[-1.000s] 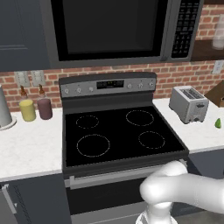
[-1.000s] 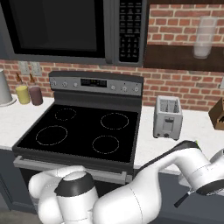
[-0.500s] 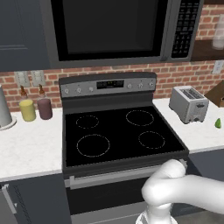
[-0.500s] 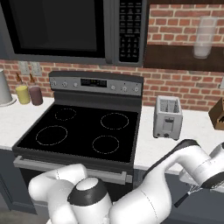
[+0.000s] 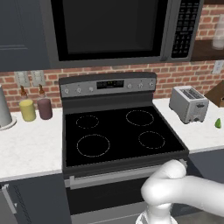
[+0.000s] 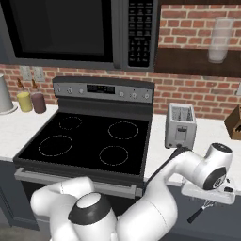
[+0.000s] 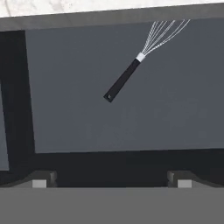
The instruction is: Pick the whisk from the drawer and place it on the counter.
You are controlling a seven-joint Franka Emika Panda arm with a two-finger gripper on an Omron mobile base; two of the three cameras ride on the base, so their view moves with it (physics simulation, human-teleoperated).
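The whisk [image 7: 124,78], with a black handle and thin wire loops, lies flat on the dark grey floor of the open drawer [image 7: 131,122]. My gripper [image 7: 111,183] hangs above the drawer, open, nothing between its fingertips [image 7: 43,181]. The whisk is well ahead of them, untouched. In the right base view the whisk [image 6: 196,214] shows just below my white hand at the far right, under the edge of the white counter [image 6: 221,132].
A black stovetop [image 5: 118,135] sits in the middle with the oven below. A steel toaster [image 6: 180,126] stands on the counter right of it. Two jars [image 5: 36,109] and a white canister [image 5: 4,111] stand on the left counter [image 5: 30,144]. A microwave [image 5: 109,26] hangs overhead.
The arm's elbow and wrist have shifted slightly over the drawer. The whisk has stayed where it lies and the gripper has stayed open.
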